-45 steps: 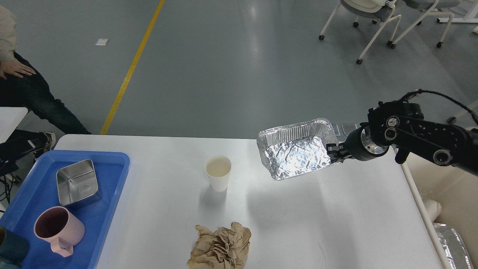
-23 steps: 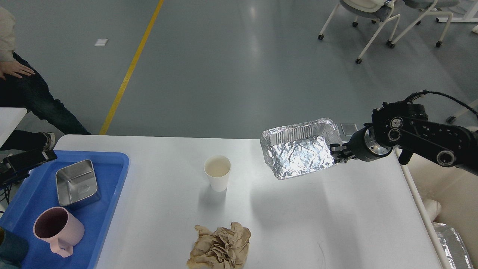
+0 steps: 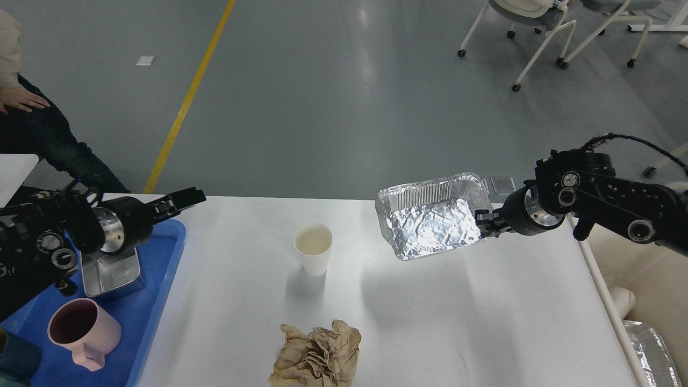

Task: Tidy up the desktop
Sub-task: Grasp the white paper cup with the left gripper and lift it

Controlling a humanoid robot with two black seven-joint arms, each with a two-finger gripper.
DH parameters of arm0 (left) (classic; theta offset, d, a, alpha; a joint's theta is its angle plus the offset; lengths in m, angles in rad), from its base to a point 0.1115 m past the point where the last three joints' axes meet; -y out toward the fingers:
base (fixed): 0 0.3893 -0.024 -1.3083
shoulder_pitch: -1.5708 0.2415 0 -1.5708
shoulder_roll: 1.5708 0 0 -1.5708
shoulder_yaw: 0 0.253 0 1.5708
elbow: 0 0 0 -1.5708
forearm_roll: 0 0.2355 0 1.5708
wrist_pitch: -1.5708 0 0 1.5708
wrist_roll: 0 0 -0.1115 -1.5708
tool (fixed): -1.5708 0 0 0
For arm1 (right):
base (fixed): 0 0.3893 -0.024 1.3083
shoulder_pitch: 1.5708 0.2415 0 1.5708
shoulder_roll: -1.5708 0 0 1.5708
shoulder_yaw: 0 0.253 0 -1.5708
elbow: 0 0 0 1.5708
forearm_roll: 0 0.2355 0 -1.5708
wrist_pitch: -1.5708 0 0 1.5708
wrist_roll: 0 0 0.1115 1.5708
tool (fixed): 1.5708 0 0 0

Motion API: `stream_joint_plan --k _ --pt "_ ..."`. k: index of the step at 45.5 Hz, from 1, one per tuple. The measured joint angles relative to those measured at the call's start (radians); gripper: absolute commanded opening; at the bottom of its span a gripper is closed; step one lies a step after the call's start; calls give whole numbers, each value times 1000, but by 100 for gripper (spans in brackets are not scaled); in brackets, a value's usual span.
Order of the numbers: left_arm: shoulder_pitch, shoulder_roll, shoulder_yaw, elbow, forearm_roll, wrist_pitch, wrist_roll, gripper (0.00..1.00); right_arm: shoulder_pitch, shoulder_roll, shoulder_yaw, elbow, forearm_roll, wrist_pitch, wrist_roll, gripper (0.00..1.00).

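The white desktop fills the lower view. My right gripper is shut on the right rim of a crumpled foil tray and holds it tilted above the desktop's far right part. A white paper cup stands upright mid-desktop. A crumpled brown paper wad lies at the front edge. My left gripper points right over the desktop's far left corner, empty; its dark fingers cannot be told apart.
A blue tray at the left holds a steel box, partly hidden by my left arm, and a pink mug. A cream bin with foil stands beside the right edge. A person sits far left.
My left arm has come into view from the left and reached over the blue tray to the desktop's corner. My right gripper with the foil tray has shifted slightly right.
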Motion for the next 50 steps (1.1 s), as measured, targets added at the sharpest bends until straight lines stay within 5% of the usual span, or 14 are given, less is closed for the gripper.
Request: stream_joint_plan --k 15,37,50 --pt "-98 -267 119 184 105 0 -10 89 -17 -15 6 0 0 -4 0 0" --pt "-130 -432 209 403 111 0 -10 54 -16 -12 24 2 2 -12 2 0" --pt "-134 -484 233 440 111 -1 -52 7 -14 -9 26 2 2 -12 2 0"
